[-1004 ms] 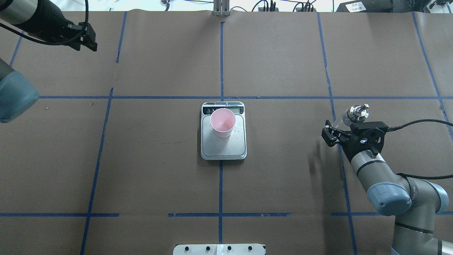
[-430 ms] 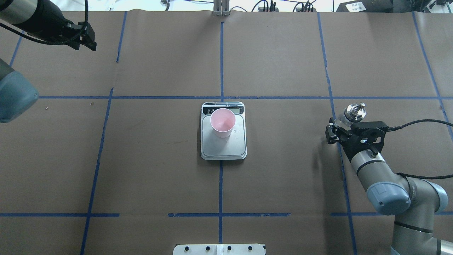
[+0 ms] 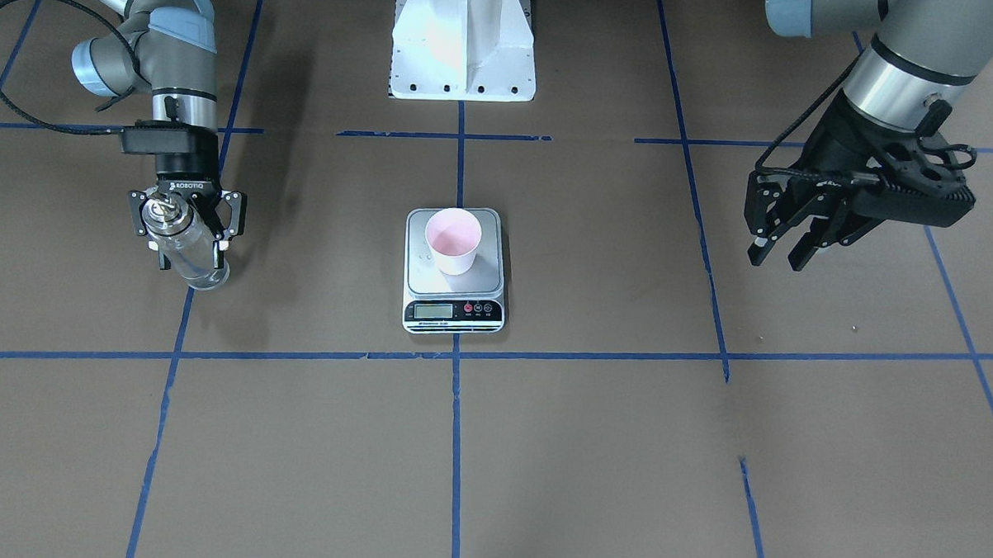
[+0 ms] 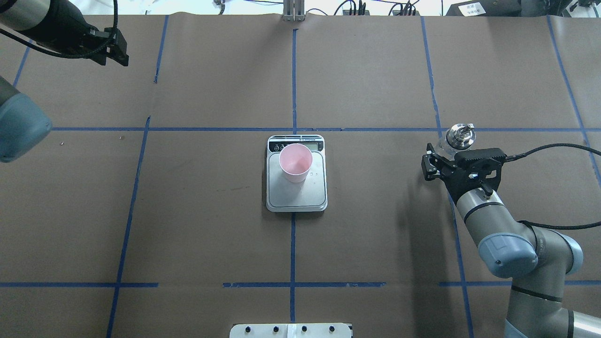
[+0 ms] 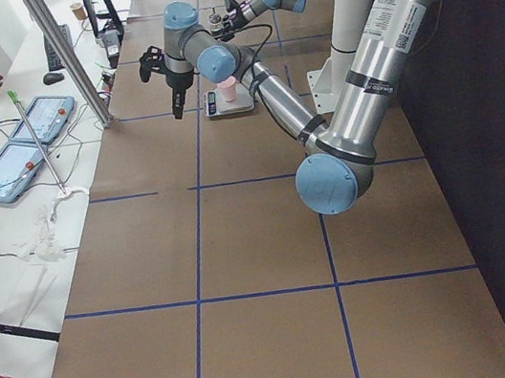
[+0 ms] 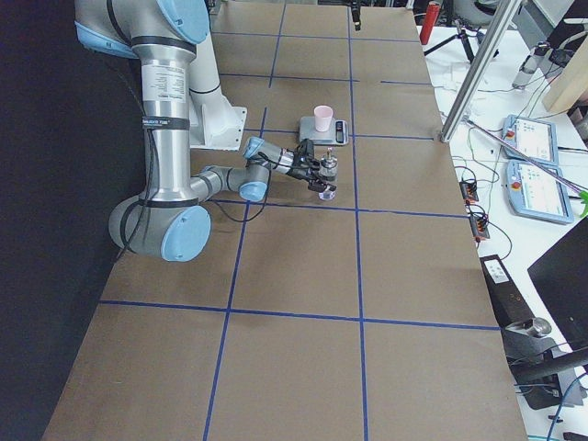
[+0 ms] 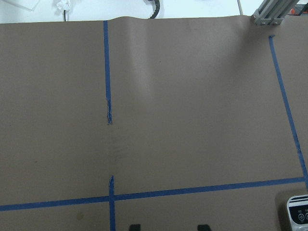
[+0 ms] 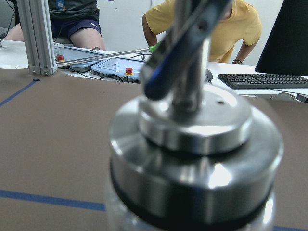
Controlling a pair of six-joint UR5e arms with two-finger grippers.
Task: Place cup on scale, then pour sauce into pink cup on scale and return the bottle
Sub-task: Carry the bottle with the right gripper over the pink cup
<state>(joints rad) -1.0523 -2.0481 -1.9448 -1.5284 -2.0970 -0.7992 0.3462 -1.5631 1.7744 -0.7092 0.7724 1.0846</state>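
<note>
cup on scale: done | right jaws pinched bottle, well apart from scale | left jaws spread, empty | pour: could not tell | bottle return: judged pending

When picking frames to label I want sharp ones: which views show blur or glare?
Right wrist view: the bottle fills the frame, out of focus, with bright glints on its metal cap. Left wrist view: sharp, evenly lit. Overhead view: far edge washed out white.
</note>
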